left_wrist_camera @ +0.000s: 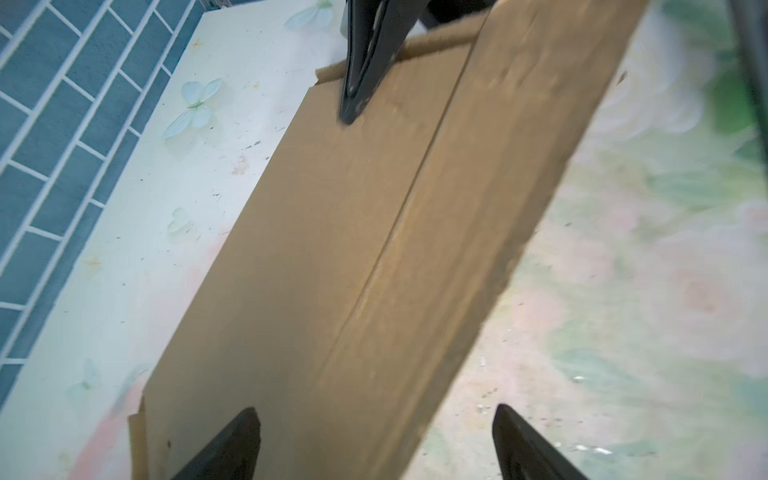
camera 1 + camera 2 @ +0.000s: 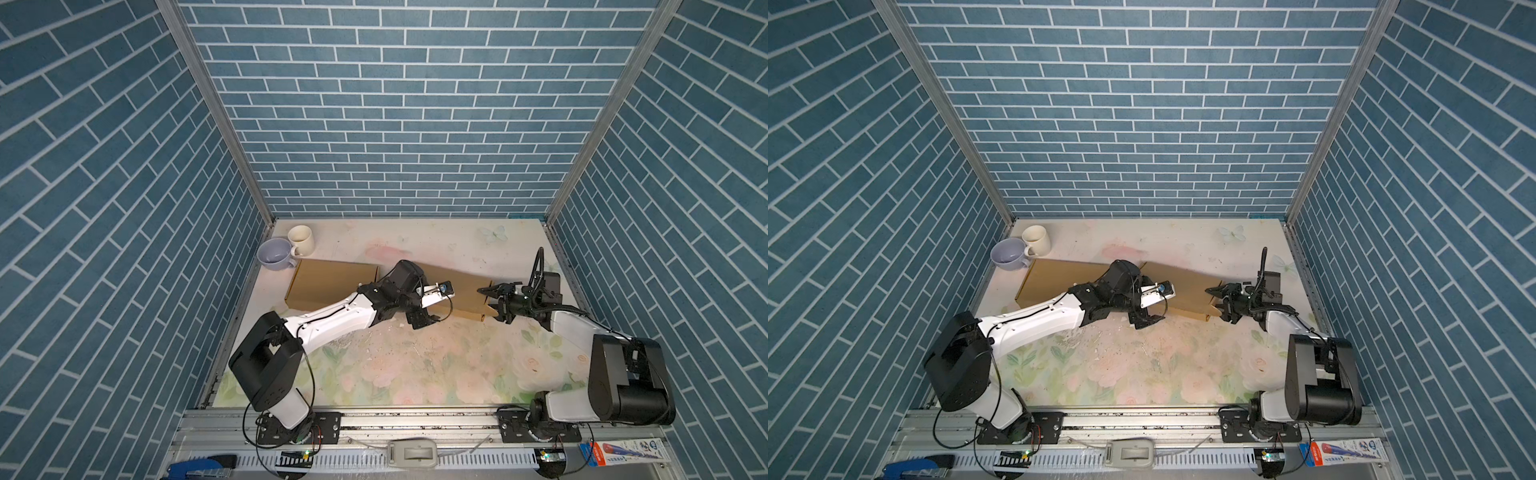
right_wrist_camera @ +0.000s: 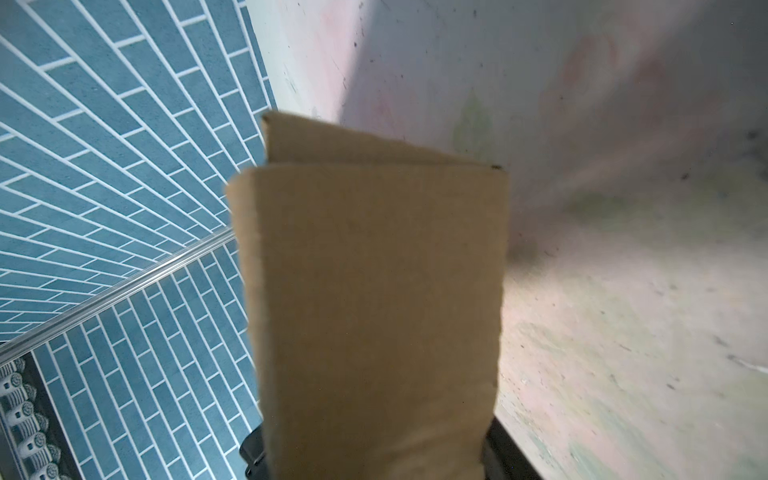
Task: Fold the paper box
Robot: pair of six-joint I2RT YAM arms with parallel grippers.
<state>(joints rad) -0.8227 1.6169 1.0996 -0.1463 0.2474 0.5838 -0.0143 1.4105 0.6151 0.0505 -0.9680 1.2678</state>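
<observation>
The paper box (image 2: pixel 332 282) (image 2: pixel 1059 278) is a long flat brown cardboard piece lying across the back half of the table. My left gripper (image 2: pixel 432 309) (image 2: pixel 1154 311) hovers over its middle, open wide. In the left wrist view one finger (image 1: pixel 232 449) is over the cardboard (image 1: pixel 353 249) and the other is over the bare table beyond its near edge. My right gripper (image 2: pixel 492 303) (image 2: pixel 1219 303) is shut on the box's right end. In the right wrist view the cardboard (image 3: pixel 374 291) fills the gap, with a finger (image 3: pixel 253 453) showing beside it. One right finger (image 1: pixel 361 75) lies on top of the cardboard.
A lavender cup (image 2: pixel 274 253) and a cream mug (image 2: pixel 301 239) stand at the back left corner, touching the box's left end. Blue brick walls close in three sides. A blue stapler (image 2: pixel 203 469), a grey device (image 2: pixel 411 453) and a toothpaste carton (image 2: pixel 623 453) lie on the front rail.
</observation>
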